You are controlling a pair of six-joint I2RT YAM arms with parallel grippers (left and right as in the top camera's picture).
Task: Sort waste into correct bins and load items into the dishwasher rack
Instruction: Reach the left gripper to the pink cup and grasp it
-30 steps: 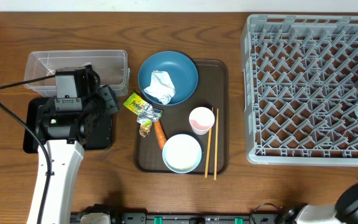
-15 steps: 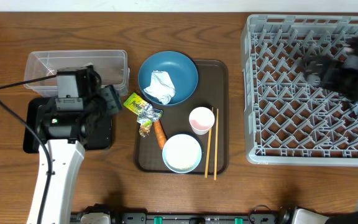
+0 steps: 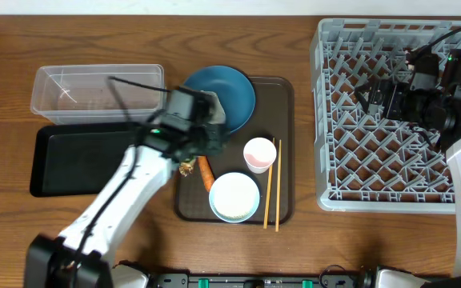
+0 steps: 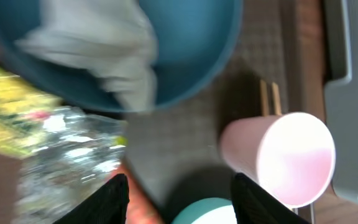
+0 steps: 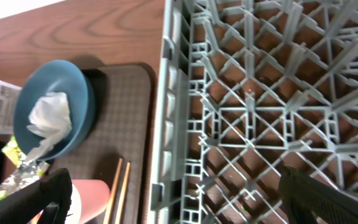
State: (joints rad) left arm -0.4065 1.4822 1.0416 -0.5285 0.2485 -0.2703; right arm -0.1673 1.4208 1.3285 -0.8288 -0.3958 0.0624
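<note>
Swinging away from the black tray (image 3: pixel 78 160), we are now hovering the left jaws, spread and empty, over the brown tray (image 3: pixel 282 104), just above the wrapper (image 4: pixel 48 143) and carrot (image 3: pixel 206 170), beside the blue bowl (image 4: pixel 197 37) holding the tissue (image 4: pixel 104 43). The right jaws, also wide and empty, are coming in over the rack (image 3: pixel 358 168). We are judging the pink cup as next for racking; the white bowl (image 3: pixel 234 196) and chopsticks (image 3: pixel 272 184) are still waiting on the brown tray to be racked.
</note>
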